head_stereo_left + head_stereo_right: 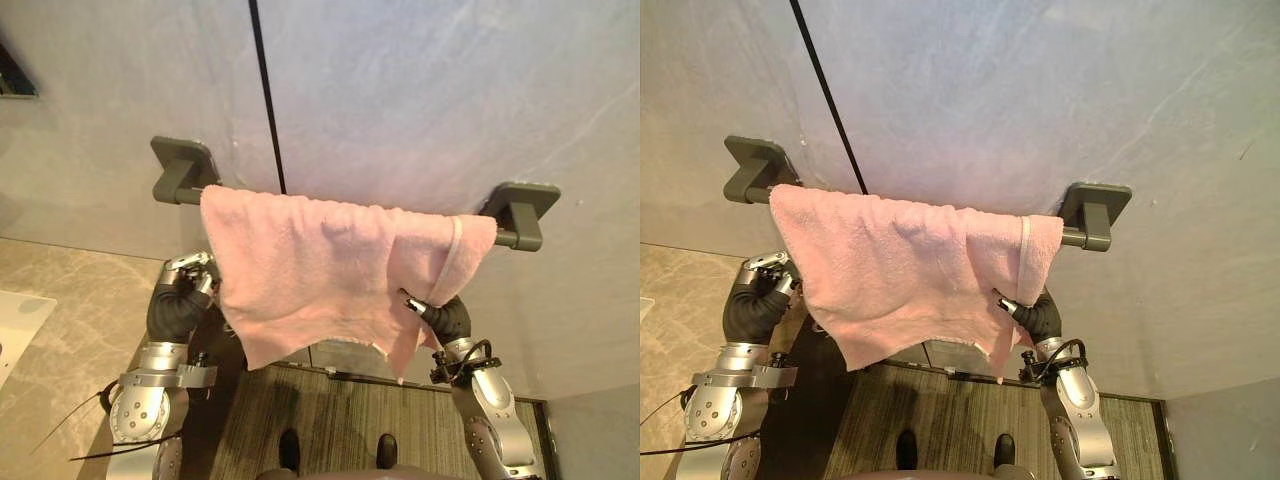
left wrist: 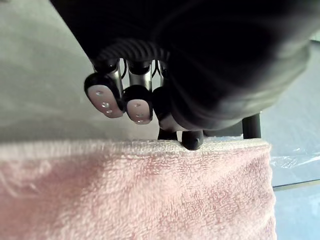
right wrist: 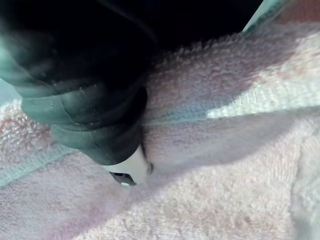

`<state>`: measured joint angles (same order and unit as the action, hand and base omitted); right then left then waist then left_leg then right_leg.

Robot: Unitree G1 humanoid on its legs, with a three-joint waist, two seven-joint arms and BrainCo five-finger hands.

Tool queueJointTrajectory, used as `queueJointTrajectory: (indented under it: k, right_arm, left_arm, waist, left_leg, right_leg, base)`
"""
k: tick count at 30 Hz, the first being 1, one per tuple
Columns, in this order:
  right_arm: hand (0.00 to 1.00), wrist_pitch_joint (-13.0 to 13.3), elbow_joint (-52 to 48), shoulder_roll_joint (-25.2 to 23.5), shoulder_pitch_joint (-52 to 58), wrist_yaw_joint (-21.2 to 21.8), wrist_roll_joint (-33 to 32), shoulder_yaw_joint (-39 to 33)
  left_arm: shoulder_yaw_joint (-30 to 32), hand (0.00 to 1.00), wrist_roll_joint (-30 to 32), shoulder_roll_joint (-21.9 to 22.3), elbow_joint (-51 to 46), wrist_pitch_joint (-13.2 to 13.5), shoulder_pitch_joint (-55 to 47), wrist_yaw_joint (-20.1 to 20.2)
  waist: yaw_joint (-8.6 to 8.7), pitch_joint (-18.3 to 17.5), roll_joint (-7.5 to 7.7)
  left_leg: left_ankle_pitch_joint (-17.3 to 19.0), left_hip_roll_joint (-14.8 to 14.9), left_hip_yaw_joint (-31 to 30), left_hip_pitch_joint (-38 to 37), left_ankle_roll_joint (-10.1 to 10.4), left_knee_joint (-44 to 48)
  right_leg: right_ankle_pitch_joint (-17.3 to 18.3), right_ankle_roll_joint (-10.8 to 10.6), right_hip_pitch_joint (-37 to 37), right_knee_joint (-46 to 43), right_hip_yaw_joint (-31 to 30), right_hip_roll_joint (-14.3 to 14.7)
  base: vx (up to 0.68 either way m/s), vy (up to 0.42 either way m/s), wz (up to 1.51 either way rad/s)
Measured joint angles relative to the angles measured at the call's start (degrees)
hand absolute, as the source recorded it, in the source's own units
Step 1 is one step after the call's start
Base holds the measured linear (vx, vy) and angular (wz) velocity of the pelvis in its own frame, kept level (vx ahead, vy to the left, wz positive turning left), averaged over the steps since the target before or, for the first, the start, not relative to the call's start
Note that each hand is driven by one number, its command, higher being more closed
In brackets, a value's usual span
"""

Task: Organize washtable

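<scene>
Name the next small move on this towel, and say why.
Probably the right hand should draw the doubled-over right end of the towel outward along the bar. That end lies folded and bunched near the right bracket, and the bottom edge hangs uneven, while the left side by the left hand lies flat.

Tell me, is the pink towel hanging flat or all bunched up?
Partly bunched. The pink towel hangs over the bar, spread flat on its left part, but its right end is folded over itself and crumpled.
</scene>
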<state>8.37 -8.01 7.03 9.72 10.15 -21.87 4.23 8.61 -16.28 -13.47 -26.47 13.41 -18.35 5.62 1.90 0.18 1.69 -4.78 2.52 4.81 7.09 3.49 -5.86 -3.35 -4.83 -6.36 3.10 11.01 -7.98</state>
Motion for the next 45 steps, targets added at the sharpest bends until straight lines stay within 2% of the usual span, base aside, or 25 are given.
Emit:
queueJointTrajectory:
  k: [12, 13, 17, 18, 27, 31, 33, 39, 42, 45]
  right_arm:
    - [1.00, -0.4, 0.0, -1.1, 0.0, 0.0, 2.2, -1.2]
    - [0.00, -0.6, 0.0, -1.1, 0.0, 0.0, 2.2, -1.4]
    - [0.00, -1.1, 0.0, -1.1, 0.0, -0.1, 2.2, -1.7]
    - [0.00, -1.1, 0.0, -1.2, 0.0, -0.1, 2.2, -1.9]
    - [0.00, -2.3, 1.2, -1.7, 0.0, 0.2, 2.1, -2.5]
    - [0.00, -2.9, 4.3, -1.7, 0.2, 0.9, 2.2, -2.4]
    - [0.00, -4.0, 5.0, -1.7, 1.1, 1.5, 2.2, -2.3]
    - [0.00, -5.9, 10.8, -0.9, 3.9, 3.9, 2.7, -2.2]
    - [0.00, -7.1, 14.1, 0.1, 6.2, 5.0, 4.8, -2.3]
    - [0.00, -8.1, 16.6, 1.0, 8.8, 5.7, 7.5, -2.6]
  left_arm:
    - [4.7, 1.00, 2.0, 3.8, 0.0, 0.5, 1.7, -1.0]
    - [5.1, 1.00, 2.4, 4.1, 0.0, 0.5, 1.9, -1.1]
    - [5.5, 1.00, 2.4, 4.3, 0.0, 0.5, 1.9, -1.1]
    - [5.5, 0.00, 2.5, 4.3, 0.0, 0.5, 1.9, -1.1]
    - [5.2, 0.00, 3.0, 4.4, 0.0, 0.5, 0.6, -0.4]
    - [4.2, 0.00, 3.0, 5.3, 0.1, 0.4, -1.7, 1.2]
    - [3.3, 0.00, 2.9, 6.0, 0.3, 0.1, -3.1, 2.3]
    - [0.4, 0.00, 2.9, 6.0, 1.5, -1.2, -8.6, 6.8]
    - [-0.4, 0.00, 3.0, 6.0, 4.1, -2.0, -11.8, 7.2]
    - [-1.8, 0.00, 3.9, 5.9, 7.1, -3.8, -15.0, 9.3]
  waist:
    - [0.33, -0.3, -0.07]
    - [0.33, -0.5, -0.11]
    - [0.28, -1.1, -0.53]
    - [0.28, -1.1, -0.54]
    - [0.31, -1.1, -0.47]
    - [0.30, -1.2, -0.41]
    - [0.20, -1.2, -0.40]
    - [-0.03, -1.3, -0.22]
    - [-0.46, -1.6, -0.26]
    - [-0.64, -2.5, -0.52]
  left_leg:
    - [-0.1, 0.2, 0.2, -0.3, -0.1, 0.0]
    - [-0.1, 0.2, 0.2, -0.3, -0.1, 0.0]
    - [-0.1, 0.2, 0.2, -0.3, -0.1, 0.0]
    - [-0.1, 0.2, 0.2, -0.4, -0.1, 0.0]
    - [-0.1, 0.3, 0.2, -0.9, -0.1, 0.0]
    - [-0.1, 0.3, 0.3, -1.2, -0.2, 0.0]
    - [-0.1, 0.4, 0.5, -1.5, -0.1, 0.0]
    - [0.4, 0.6, 1.4, -2.1, 0.3, 0.0]
    - [0.6, 0.7, 2.1, -2.7, 0.1, 0.0]
    - [0.8, 0.7, 2.6, -3.0, 0.0, 0.2]
  right_leg:
    - [0.0, 0.0, 0.2, 0.0, 0.0, 0.2]
    - [0.0, 0.0, 0.2, 0.0, 0.0, 0.2]
    - [0.0, 0.0, 0.2, 0.0, 0.0, 0.2]
    - [0.0, 0.0, 0.3, 0.0, 0.0, 0.2]
    - [0.0, 0.0, 0.7, 0.1, -0.1, 0.3]
    - [0.0, 0.0, 0.9, 0.2, -0.2, 0.3]
    - [0.0, 0.0, 1.1, 0.2, -0.2, 0.3]
    - [0.0, -0.1, 1.1, 0.4, -1.0, 0.6]
    - [0.0, -0.1, 1.2, 0.5, -1.8, 0.7]
    - [-0.1, -0.3, 1.3, 0.5, -2.2, 0.8]
  base:
    - [0.00, 0.000, 0.00]
    - [0.00, 0.000, 0.00]
    - [0.00, 0.000, 0.00]
    - [0.00, 0.000, 0.00]
    - [0.00, 0.000, 0.00]
    - [0.00, 0.000, -0.01]
    - [0.00, 0.003, -0.04]
    - [0.01, -0.003, -0.07]
    - [0.02, -0.006, -0.13]
    - [0.03, -0.003, -0.09]
